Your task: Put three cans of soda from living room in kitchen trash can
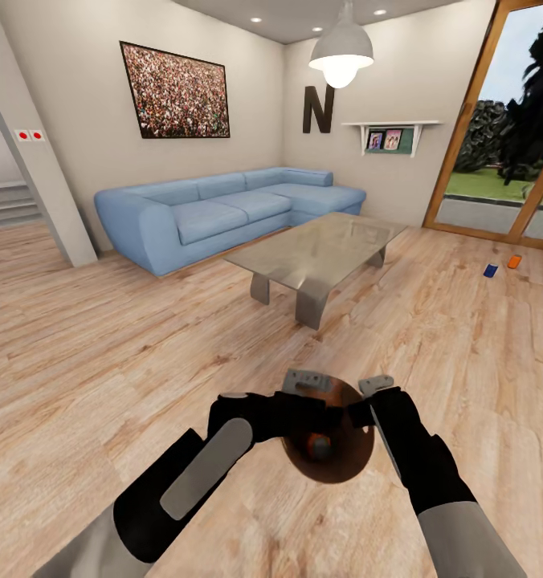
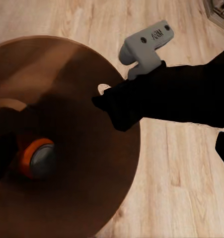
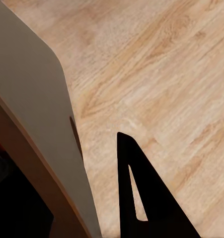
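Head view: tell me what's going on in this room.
The robot stands on the living room's wood floor, holding the trash can between both arms. One orange soda can already lies inside it. A blue can and another orange can sit on the floor near the glass door, to the right of the coffee table and the blue sofa.

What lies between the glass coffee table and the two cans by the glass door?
In the head view, bare wood plank floor separates the glass coffee table from the blue can and orange can.
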